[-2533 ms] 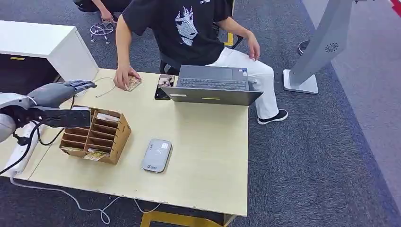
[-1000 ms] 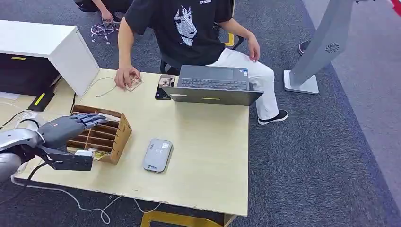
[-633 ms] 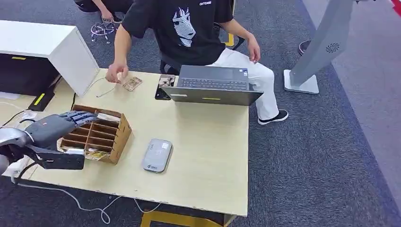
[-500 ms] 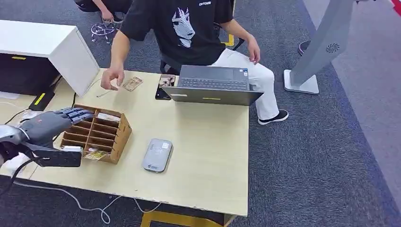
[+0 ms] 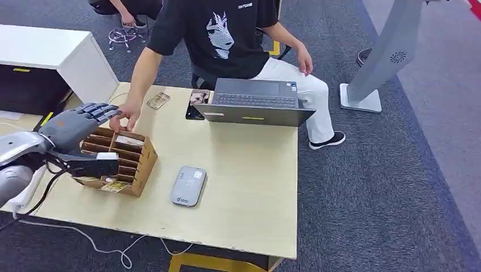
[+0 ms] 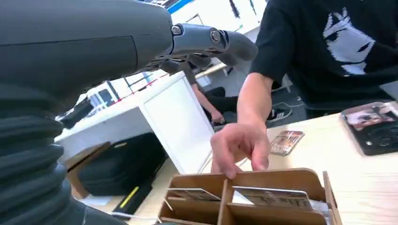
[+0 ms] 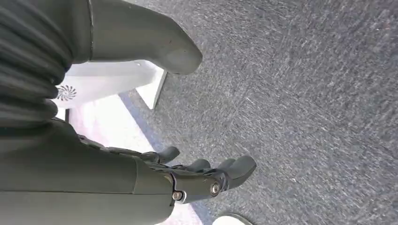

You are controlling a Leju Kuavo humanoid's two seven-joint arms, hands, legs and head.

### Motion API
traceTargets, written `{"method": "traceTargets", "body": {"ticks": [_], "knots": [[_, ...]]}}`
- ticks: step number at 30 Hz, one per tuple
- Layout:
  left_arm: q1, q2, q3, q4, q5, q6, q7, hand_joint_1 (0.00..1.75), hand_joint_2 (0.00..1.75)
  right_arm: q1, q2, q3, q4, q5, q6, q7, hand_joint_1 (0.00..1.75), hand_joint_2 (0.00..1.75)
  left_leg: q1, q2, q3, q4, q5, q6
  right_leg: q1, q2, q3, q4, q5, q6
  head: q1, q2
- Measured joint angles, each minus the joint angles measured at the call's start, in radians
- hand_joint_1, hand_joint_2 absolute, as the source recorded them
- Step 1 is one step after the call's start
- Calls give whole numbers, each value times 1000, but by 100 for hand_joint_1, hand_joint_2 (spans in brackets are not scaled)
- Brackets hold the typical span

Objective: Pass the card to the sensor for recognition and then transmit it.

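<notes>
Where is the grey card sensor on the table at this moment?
In the head view, the grey card sensor lies flat on the table near its front edge, just right of the cardboard organizer and in front of the laptop.

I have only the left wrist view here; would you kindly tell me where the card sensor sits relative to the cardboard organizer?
Observer: In the head view the grey card sensor lies flat on the table, just right of the cardboard organizer and apart from it.
Operator: Thank you. What is the right hand doing?
Observer: The right hand hangs over grey carpet, away from the table, holding nothing.
Operator: Is anything else on the table beyond the phone?
Observer: An open laptop stands at the far edge, in front of the seated person.
</notes>
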Motion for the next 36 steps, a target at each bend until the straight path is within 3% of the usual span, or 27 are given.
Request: {"method": "traceTargets", "body": {"ticks": [11,36], "knots": [[0,-63,-7,64,-2,11,-2,0,175,28,0,-30,-12,0,0,5,0,175,0,0,0,0,0,0,0,0,0,0,0,0,0,0],[21,-77,-6,82,12,11,-13,0,175,47,-2,-50,-22,18,0,19,0,175,0,0,0,0,0,0,0,0,0,0,0,0,0,0]]}}
